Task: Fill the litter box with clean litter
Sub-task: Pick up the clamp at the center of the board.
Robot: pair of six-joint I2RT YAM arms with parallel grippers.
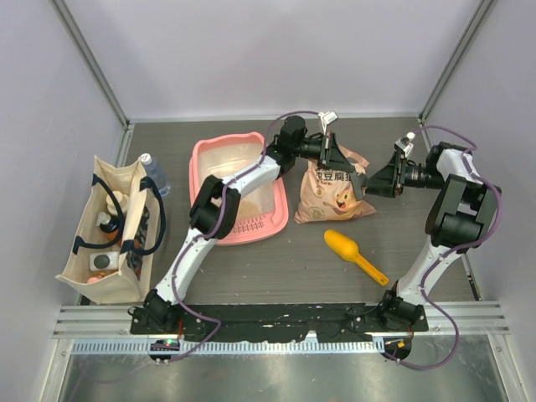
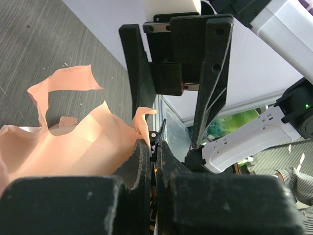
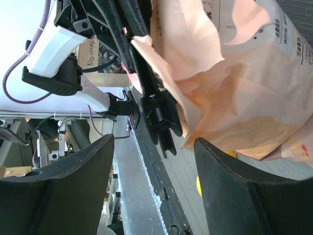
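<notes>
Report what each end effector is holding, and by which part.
The left end effector pinches the peach bag by its torn top edge. The right end effector is open beside it, holding nothing.

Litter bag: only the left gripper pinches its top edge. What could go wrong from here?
1. The left gripper grips only a thin flap of the bag; it may tear or slip when lifted.
2. The right gripper is open, giving no support, so the bag could tip and spill beside the litter box.
</notes>
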